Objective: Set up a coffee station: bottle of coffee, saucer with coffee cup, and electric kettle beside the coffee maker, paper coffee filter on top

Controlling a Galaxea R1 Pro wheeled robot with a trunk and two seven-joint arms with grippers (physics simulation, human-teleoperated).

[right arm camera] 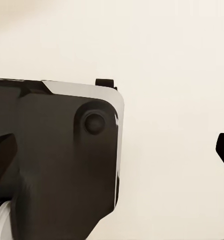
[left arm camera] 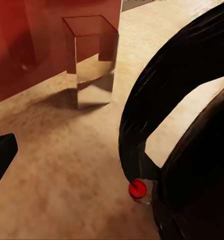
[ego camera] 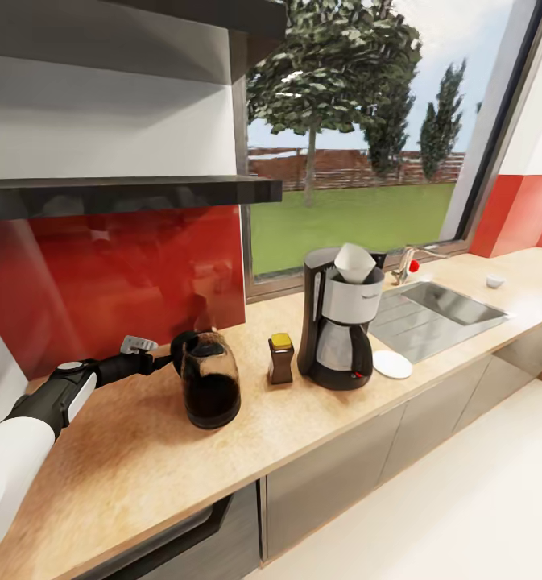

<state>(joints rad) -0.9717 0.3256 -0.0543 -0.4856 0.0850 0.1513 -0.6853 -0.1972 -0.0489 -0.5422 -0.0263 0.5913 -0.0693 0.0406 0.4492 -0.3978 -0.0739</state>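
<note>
The dark glass electric kettle (ego camera: 211,380) stands on the wooden countertop (ego camera: 142,467), left of the small yellow-capped coffee bottle (ego camera: 281,358). Right of the bottle is the black and silver coffee maker (ego camera: 341,322), with a white paper filter (ego camera: 355,262) on its top. A white saucer (ego camera: 392,364) lies by the maker's right side. The coffee cup (ego camera: 494,281) sits far right, past the sink. My left gripper (ego camera: 167,360) is at the kettle's black handle (left arm camera: 156,100), open; one finger (left arm camera: 2,155) stands well off the handle. My right gripper (right arm camera: 114,150) is open over pale floor.
A steel sink (ego camera: 436,310) with a tap (ego camera: 407,262) is set in the counter right of the coffee maker. A red backsplash (ego camera: 101,290) and a dark shelf (ego camera: 126,192) rise behind the kettle. A clear glass block (left arm camera: 89,60) stands against the backsplash.
</note>
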